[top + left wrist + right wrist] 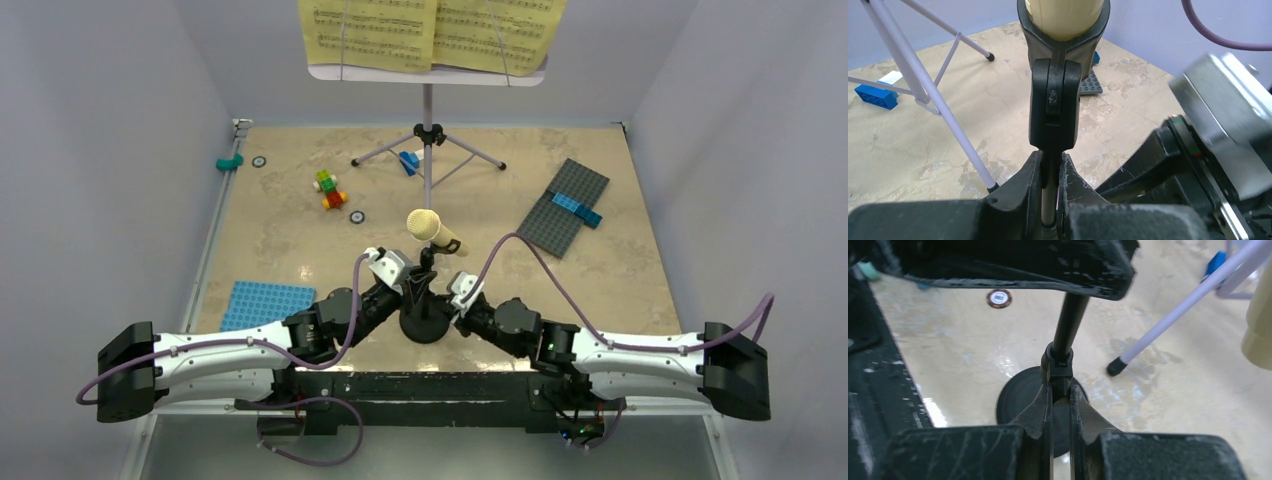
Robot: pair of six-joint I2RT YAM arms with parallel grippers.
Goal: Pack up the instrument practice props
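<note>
Arm bases, top view: black mounts sit at the near edge of the beige marbled tabletop [300, 240]. The left gripper [412, 290] and right gripper [445, 300] meet at centre from opposite sides.
Mic stand, top view: the small black round-base mic stand [427, 325] is upright between both sets of fingers.
Microphone, top view: the cream toy microphone [432, 230] lies tilted in the stand's clip, just beyond the fingers.
Music stand, top view: the tall tripod music stand with perforated pale lilac desk [430, 72] is well beyond the fingers, by the far wall. The yellow sheet-music pages [430, 30] rest on its desk.
Loose pieces, top view: the blue studded baseplate [265, 300] is left of the left fingers. The grey studded baseplate [560, 210] is beyond and right of the right fingers. The colourful building bricks [328, 188] are beyond and left.
Left fingers, left wrist view: clamped on the stand's thin stem, one finger on each side, just under the black clip joint.
Microphone, left wrist view: seated in the clip directly above the fingers.
Tripod leg, left wrist view: its foot is on the tabletop left of the fingers, apart from them.
Right fingers, right wrist view: pinched together on the stem at its collar.
Base, right wrist view: the round disc is flat on the tabletop, just beyond and under the fingertips.
Left gripper, right wrist view: its body crosses overhead, higher up the stem.
Tripod foot, right wrist view: right of the fingers, clear of the base.
</note>
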